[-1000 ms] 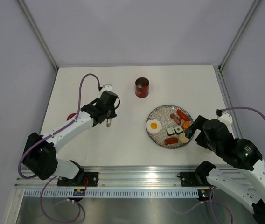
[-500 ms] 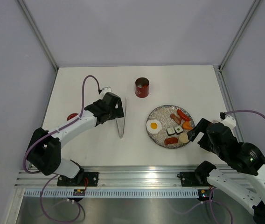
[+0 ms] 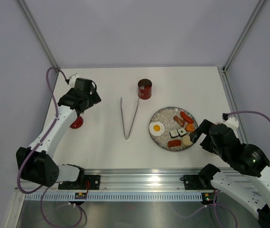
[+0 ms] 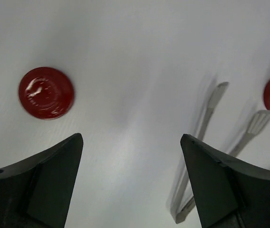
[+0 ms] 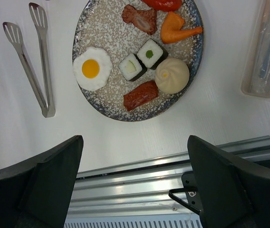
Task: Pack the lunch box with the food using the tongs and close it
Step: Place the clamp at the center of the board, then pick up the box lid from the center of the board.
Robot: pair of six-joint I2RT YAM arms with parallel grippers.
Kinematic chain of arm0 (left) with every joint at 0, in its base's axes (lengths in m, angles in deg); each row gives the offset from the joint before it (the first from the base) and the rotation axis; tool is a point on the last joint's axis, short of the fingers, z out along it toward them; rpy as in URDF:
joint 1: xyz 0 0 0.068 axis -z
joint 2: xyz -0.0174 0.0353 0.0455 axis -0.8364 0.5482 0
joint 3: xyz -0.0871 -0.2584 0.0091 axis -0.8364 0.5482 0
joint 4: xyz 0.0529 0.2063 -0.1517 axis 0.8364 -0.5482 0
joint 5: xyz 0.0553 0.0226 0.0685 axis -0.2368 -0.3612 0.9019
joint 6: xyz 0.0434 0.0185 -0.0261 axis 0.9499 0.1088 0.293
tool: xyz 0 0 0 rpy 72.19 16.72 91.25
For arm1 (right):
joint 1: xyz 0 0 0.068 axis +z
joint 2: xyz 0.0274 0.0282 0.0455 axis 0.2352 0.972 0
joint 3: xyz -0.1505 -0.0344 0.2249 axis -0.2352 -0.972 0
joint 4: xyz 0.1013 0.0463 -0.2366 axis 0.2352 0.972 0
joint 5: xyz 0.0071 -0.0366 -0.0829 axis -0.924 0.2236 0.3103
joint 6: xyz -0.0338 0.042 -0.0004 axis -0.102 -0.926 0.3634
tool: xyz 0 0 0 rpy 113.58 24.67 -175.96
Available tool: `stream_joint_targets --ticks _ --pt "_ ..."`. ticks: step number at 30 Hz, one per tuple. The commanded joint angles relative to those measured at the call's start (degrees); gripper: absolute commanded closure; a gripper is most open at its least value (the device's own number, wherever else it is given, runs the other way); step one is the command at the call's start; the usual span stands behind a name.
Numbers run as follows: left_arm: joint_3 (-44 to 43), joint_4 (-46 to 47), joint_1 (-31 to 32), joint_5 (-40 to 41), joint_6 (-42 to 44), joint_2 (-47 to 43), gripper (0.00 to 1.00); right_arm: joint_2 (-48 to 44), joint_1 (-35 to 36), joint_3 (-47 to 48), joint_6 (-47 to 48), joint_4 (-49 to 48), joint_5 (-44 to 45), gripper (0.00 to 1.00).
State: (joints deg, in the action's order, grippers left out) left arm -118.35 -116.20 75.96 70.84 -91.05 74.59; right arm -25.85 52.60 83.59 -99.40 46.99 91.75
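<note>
Tongs (image 3: 127,133) — well right of left pincer (image 4: 130,137)

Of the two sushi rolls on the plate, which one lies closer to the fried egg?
The sushi roll with the pale yellowish centre, right beside the fried egg. The other sushi roll, with the green centre, lies beyond it, nearer the orange-coloured piece.
</note>
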Motion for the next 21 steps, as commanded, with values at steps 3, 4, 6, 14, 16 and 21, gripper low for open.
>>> stream_joint_targets --ticks 3,4,6,14,16,21 --pt "4.89 -5.47 -10.93 -2.54 -0.45 -2.21 0.12 1.43 0.46 -2.57 1.73 -3.85 -1.03 0.01" --pt "4.98 -5.91 -12.59 -2.02 0.07 -1.59 0.12 1.78 0.37 -3.01 1.9 -4.46 -1.11 0.01" --pt "4.63 -6.79 -13.57 -0.61 0.6 1.38 0.11 2.14 0.46 -3.98 2.25 -5.34 -1.9 0.0" --pt "4.19 -5.92 -18.84 -3.5 0.16 9.66 0.1 3.11 0.46 -6.09 3.48 -9.74 -5.06 0.01" --pt "3.84 -4.95 -20.51 -4.47 0.77 11.41 0.1 3.28 0.46 -6.88 3.49 -10.7 -5.85 0.01" --pt "4.1 -0.65 -24.73 -10.62 2.97 13.79 0.15 4.16 0.37 -9.69 3.4 -13.6 -9.37 0.0"
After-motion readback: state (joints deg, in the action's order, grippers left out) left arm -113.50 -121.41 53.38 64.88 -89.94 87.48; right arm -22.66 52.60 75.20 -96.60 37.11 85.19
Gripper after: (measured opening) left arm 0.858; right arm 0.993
